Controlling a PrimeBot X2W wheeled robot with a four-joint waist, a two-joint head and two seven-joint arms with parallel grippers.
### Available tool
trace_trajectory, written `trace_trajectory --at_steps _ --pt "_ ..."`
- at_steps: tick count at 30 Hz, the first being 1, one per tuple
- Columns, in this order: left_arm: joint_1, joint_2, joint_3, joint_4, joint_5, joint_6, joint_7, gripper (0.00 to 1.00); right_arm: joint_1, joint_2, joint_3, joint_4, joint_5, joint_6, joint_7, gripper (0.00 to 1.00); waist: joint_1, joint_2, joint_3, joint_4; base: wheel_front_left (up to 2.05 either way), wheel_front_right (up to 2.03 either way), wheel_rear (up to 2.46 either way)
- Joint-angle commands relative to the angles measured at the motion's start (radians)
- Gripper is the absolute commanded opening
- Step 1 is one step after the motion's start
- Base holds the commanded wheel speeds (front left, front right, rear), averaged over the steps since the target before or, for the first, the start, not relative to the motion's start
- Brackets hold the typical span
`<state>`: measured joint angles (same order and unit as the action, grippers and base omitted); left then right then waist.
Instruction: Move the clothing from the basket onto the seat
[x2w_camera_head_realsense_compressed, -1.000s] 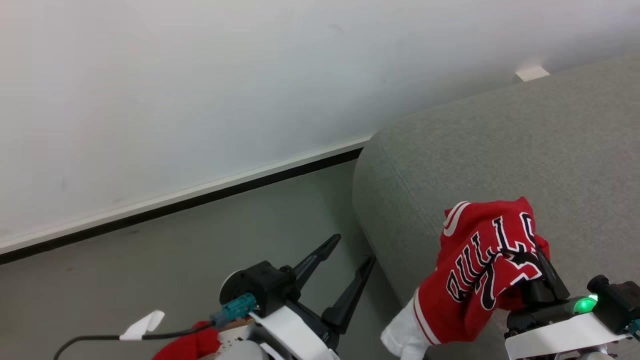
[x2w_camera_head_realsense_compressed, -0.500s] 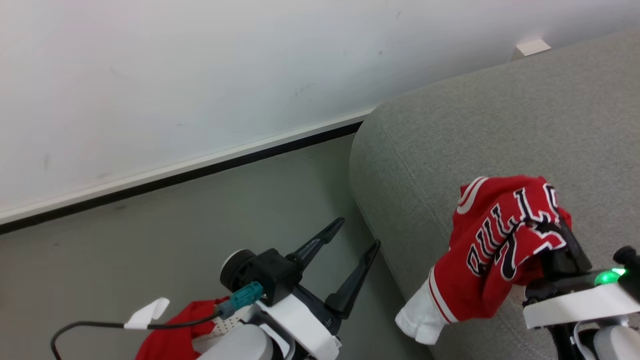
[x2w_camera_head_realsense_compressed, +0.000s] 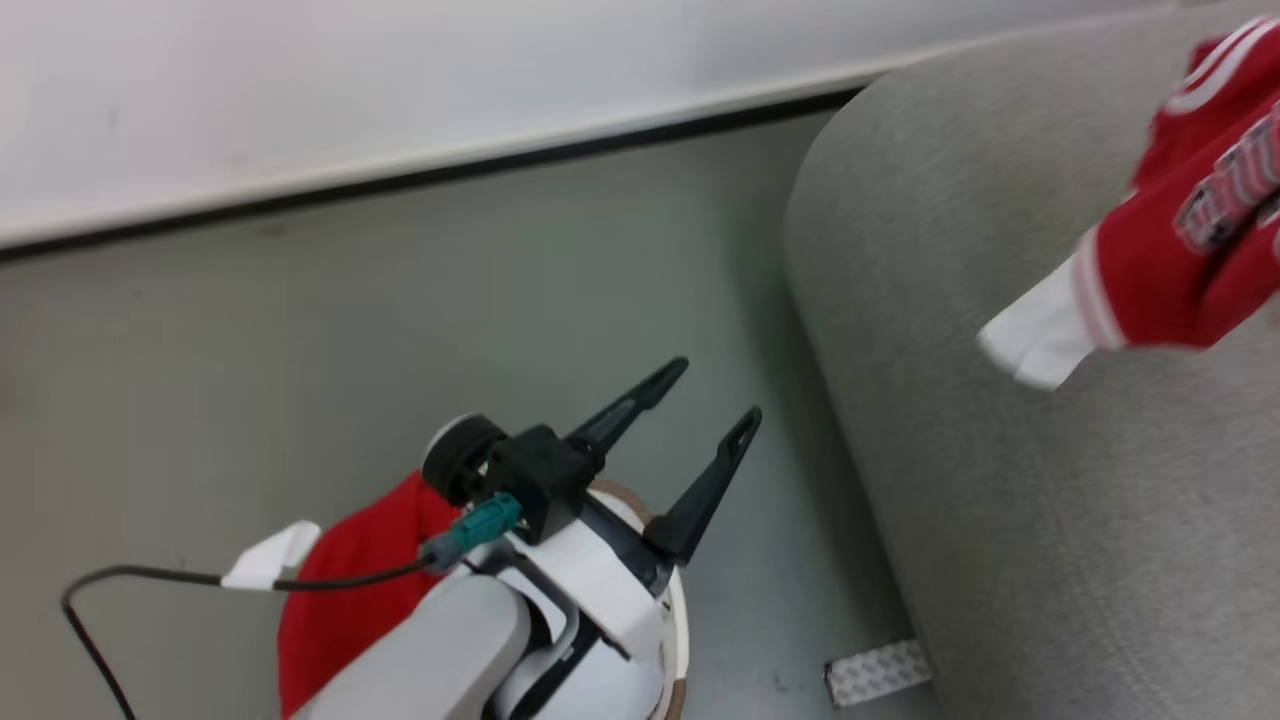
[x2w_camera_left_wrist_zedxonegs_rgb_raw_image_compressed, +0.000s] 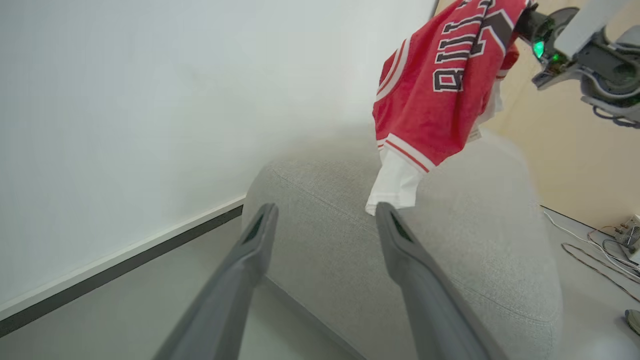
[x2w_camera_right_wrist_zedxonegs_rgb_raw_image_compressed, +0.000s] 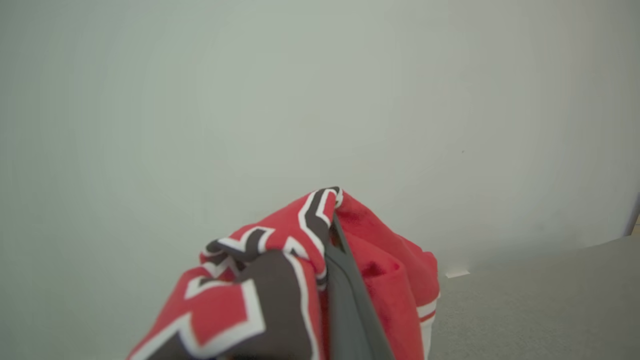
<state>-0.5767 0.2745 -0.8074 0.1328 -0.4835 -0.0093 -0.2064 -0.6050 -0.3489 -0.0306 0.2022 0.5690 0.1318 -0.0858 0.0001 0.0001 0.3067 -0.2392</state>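
Note:
The red-and-white jersey (x2w_camera_left_wrist_zedxonegs_rgb_raw_image_compressed: 440, 95) hangs in the air over the grey seat (x2w_camera_left_wrist_zedxonegs_rgb_raw_image_compressed: 450, 260), its white hem dangling just above the cushion. My right gripper (x2w_camera_right_wrist_zedxonegs_rgb_raw_image_compressed: 325, 225) is shut on the jersey, and one dark finger (x2w_camera_right_wrist_zedxonegs_rgb_raw_image_compressed: 350, 305) shows through the bunched cloth. In the head view the jersey (x2w_camera_head_realsense_compressed: 1190, 250) is blurred at the upper right above the seat (x2w_camera_head_realsense_compressed: 1050, 500). My left gripper (x2w_camera_head_realsense_compressed: 715, 392) is open and holds nothing, out over the floor beside the seat. Under its wrist lie a plain red garment (x2w_camera_head_realsense_compressed: 350, 590) and the basket's tan rim (x2w_camera_head_realsense_compressed: 678, 620). The left gripper (x2w_camera_left_wrist_zedxonegs_rgb_raw_image_compressed: 325, 210) points at the seat's edge.
A white wall with a dark baseboard (x2w_camera_head_realsense_compressed: 500, 165) runs behind the grey floor. A small patterned strip (x2w_camera_head_realsense_compressed: 875, 672) lies on the floor at the seat's foot. Cables (x2w_camera_left_wrist_zedxonegs_rgb_raw_image_compressed: 595, 250) trail over the floor beyond the seat. A black cable (x2w_camera_head_realsense_compressed: 150, 578) loops from my left wrist.
The head camera has tilted down and shifted. My right gripper has lifted the jersey higher over the seat. The left gripper stays open, and more of the basket shows beneath it.

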Motion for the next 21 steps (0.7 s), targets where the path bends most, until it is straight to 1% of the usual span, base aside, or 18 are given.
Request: trace_trajectory --at_steps 1,5,10,14,17,19,20,21 --pt "-0.03 0.014 0.01 -0.009 0.019 -0.001 0.005 1.0 -0.061 -0.037 -0.026 0.04 0.016 -0.002 0.013 0.0 -0.0001 -0.0001 0.107 0.07 0.0 0.0 0.0" --pt "-0.061 0.028 0.023 -0.028 0.021 0.007 0.012 1.0 -0.178 -0.124 -0.069 0.143 -0.005 -0.002 0.025 0.0 -0.0001 -0.0001 0.201 0.116 0.0 0.0 0.0" --pt "-0.086 0.041 0.036 -0.039 0.027 0.013 0.014 1.0 -0.304 -0.199 -0.095 0.291 -0.043 -0.002 0.003 0.0 -0.0001 -0.0001 0.296 0.162 0.0 0.0 0.0" --pt "-0.103 0.041 0.04 -0.043 0.031 0.016 0.008 1.0 -0.368 -0.248 -0.048 0.436 -0.093 -0.002 0.028 0.0 -0.0001 -0.0001 0.341 0.191 0.0 0.0 0.0" --pt "-0.107 0.038 0.043 -0.033 0.028 0.016 0.0 1.0 -0.392 -0.276 -0.005 0.566 -0.137 -0.002 0.092 0.0 -0.0001 -0.0001 0.35 0.206 0.0 0.0 0.0" --pt "-0.106 0.033 0.043 -0.026 0.024 0.015 -0.008 1.0 -0.399 -0.286 0.013 0.636 -0.154 -0.002 0.117 0.0 -0.0001 -0.0001 0.345 0.216 0.0 0.0 0.0" --pt "-0.104 0.032 0.044 -0.021 0.021 0.015 -0.011 1.0 -0.405 -0.288 0.016 0.667 -0.159 -0.002 0.128 0.03 -0.0001 -0.0001 0.339 0.22 0.0 0.0 0.0" --pt "-0.101 0.03 0.045 -0.017 0.018 0.016 -0.016 1.0 -0.409 -0.287 0.021 0.689 -0.16 -0.002 0.13 0.22 -0.0001 -0.0001 0.332 0.222 0.0 0.0 0.0"
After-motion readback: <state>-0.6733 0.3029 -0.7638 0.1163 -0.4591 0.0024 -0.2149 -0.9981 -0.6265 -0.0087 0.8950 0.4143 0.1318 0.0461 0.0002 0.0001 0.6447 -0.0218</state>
